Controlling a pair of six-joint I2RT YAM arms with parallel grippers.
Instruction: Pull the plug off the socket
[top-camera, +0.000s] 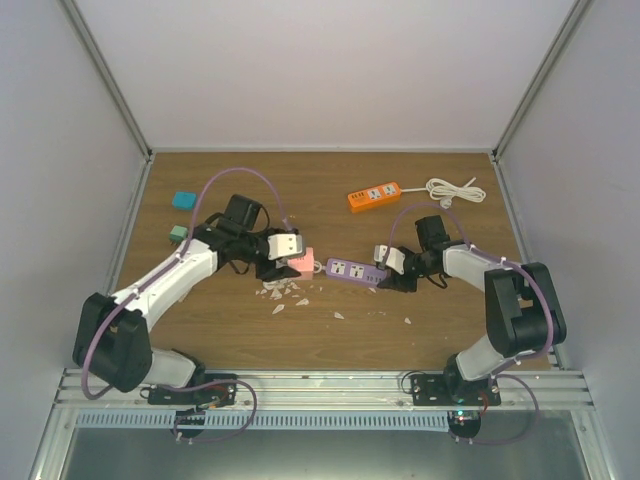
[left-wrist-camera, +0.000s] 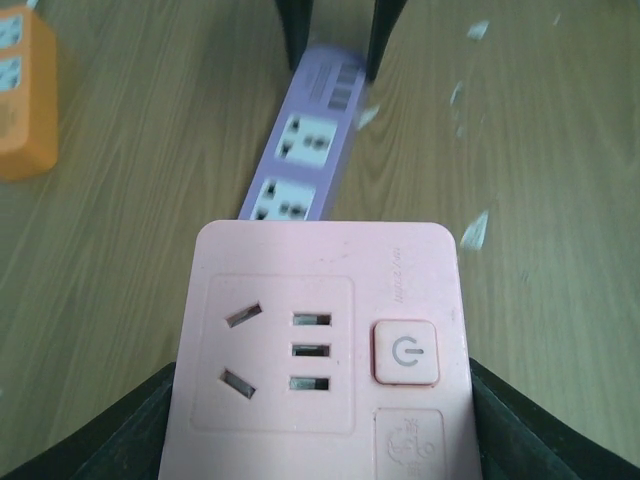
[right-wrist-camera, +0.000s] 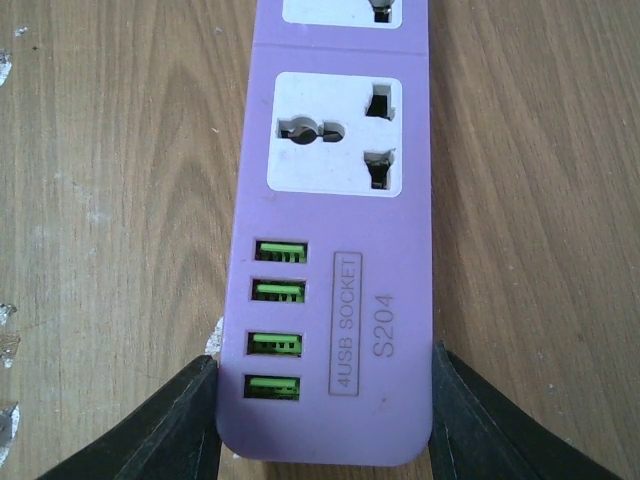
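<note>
Held up above mid-table, the pink plug is clear of the left end of the purple strip. In the left wrist view it overlaps that end, but its pins do not sit in a socket.

The left gripper clasps the plug by its two sides, with the dark fingers pressed to the pink edges and spread only as wide as the block.

The right gripper clamps the strip's other end, by the four green USB ports. Its fingers press against both long sides.

White scraps litter the wooden table just in front of the plug and strip.

Farther back lie an orange strip and, beside it on the right, a coiled white cable. Two teal blocks sit close together, at the far left.
</note>
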